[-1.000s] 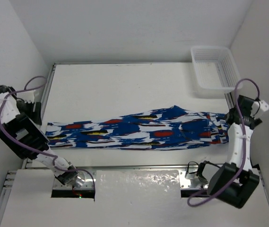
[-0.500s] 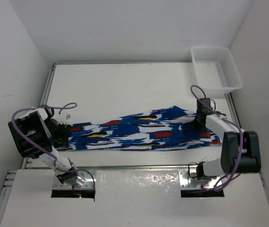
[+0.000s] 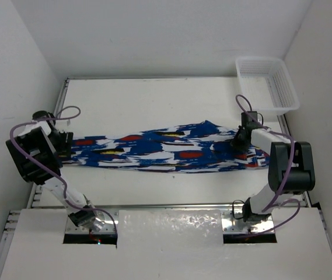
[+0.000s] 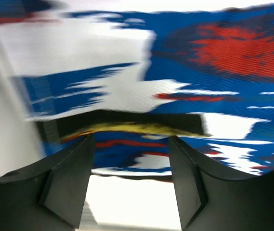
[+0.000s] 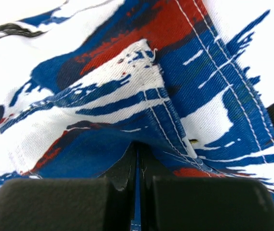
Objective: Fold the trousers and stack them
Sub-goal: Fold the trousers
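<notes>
Sitting beyond the trousers (image 3: 166,153), a white basket (image 3: 268,81).

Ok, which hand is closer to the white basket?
Right. The right hand pinches the trousers just in front of the basket; the left hand is at the trousers' opposite end, far from it.

L hand (image 4: 130,138) fingers apart, R hand (image 5: 137,147) pinched tight

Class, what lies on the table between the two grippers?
The royal blue patterned fabric trousers span the whole stretch, from left gripper to right gripper, whose jaws pinch them; the top view shows it.
</notes>
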